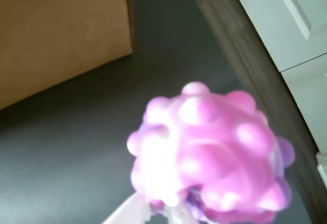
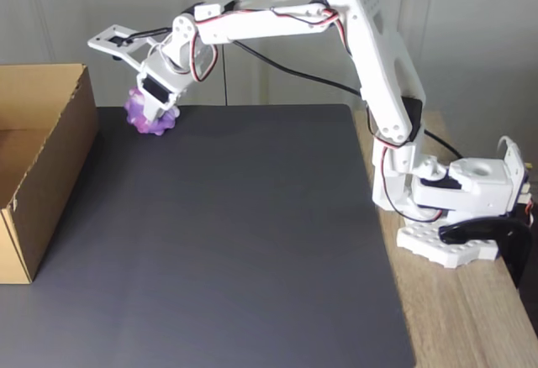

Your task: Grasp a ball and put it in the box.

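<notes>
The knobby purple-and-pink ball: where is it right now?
In the fixed view the knobby purple-and-pink ball sits in the white gripper at the dark mat's far left, just right of the brown cardboard box, outside it.

The arm (image 2: 370,65) is made of white plastic links with black motor blocks at the joints, thin red and black cables along it, and a white base (image 2: 458,217).
</notes>
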Controlling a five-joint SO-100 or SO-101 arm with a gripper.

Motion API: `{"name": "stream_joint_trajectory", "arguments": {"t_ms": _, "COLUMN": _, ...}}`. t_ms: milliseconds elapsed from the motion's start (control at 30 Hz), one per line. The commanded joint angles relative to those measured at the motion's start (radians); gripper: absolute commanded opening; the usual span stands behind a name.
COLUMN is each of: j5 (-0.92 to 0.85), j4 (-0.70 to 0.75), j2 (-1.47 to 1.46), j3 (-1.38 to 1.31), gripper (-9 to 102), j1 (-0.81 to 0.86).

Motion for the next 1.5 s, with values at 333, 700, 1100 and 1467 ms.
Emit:
{"name": "stream_joint_trajectory", "arguments": {"t_ms": 333, "j5": -0.023, "j4": 0.063, "j2": 0.172, "j3": -0.011, "gripper": 0, "j1": -0.043}}
{"name": "stream_joint_trajectory", "arguments": {"t_ms": 700, "j5": 0.000, "j4": 0.138, "j2": 0.311, "j3": 0.011, "gripper": 0, "j1": -0.038}}
{"name": "stream_joint_trajectory", "arguments": {"t_ms": 1100, "j5": 0.005, "j4": 0.247, "j2": 0.545, "j3": 0.021, "gripper": 0, "j1": -0.052}}
{"name": "stream_joint_trajectory", "arguments": {"t_ms": 1467, "j5": 0.015, "j4": 0.319, "j2": 0.614, "j3": -0.133, "gripper": 0, "j1": -0.138}}
